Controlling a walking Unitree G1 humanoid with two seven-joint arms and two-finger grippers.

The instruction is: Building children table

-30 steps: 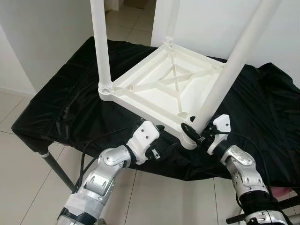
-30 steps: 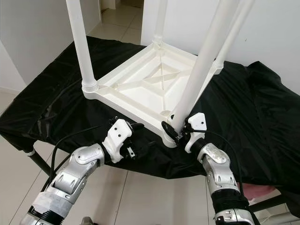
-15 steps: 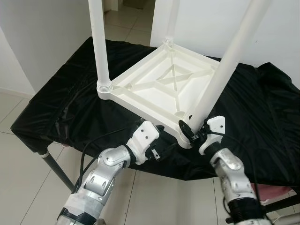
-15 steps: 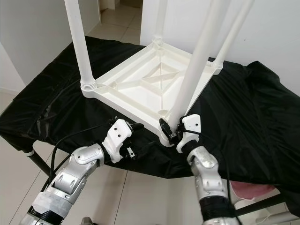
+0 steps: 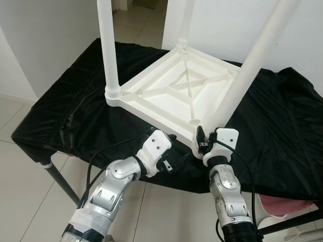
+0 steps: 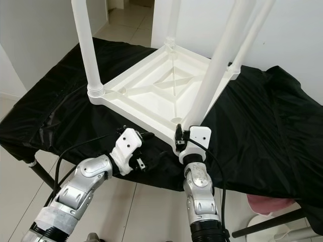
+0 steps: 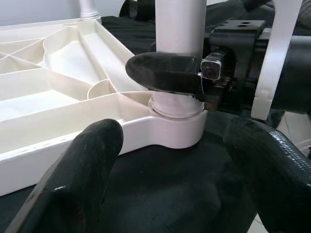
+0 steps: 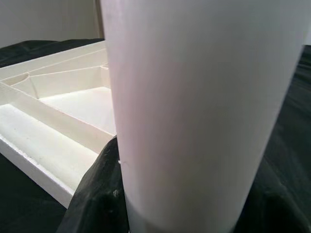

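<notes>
A white children's table top [image 5: 166, 96] lies upside down on a black cloth [image 5: 65, 111]. White legs stand up from its corners: one at the left [image 5: 108, 45], one at the far corner [image 5: 185, 20], another at the right [image 6: 257, 30]. The near corner's leg [image 5: 242, 75] leans up to the right. My right gripper [image 5: 202, 138] is shut on that leg's base, one black finger [image 7: 165, 73] wrapping it just above the socket. My left gripper [image 7: 170, 160] is open a little left of that corner, low over the cloth, with nothing between its fingers.
The cloth-covered work table ends just in front of the near corner, with tiled floor [image 5: 25, 201] below. A metal table leg [image 5: 58, 176] slants down at the left. White walls stand behind. A pink object [image 5: 282, 204] sits low on the right.
My right wrist has swung from the right side of the near leg round to its front, still gripping the base. The leg's lean shifted a little. The left arm has stayed put.
</notes>
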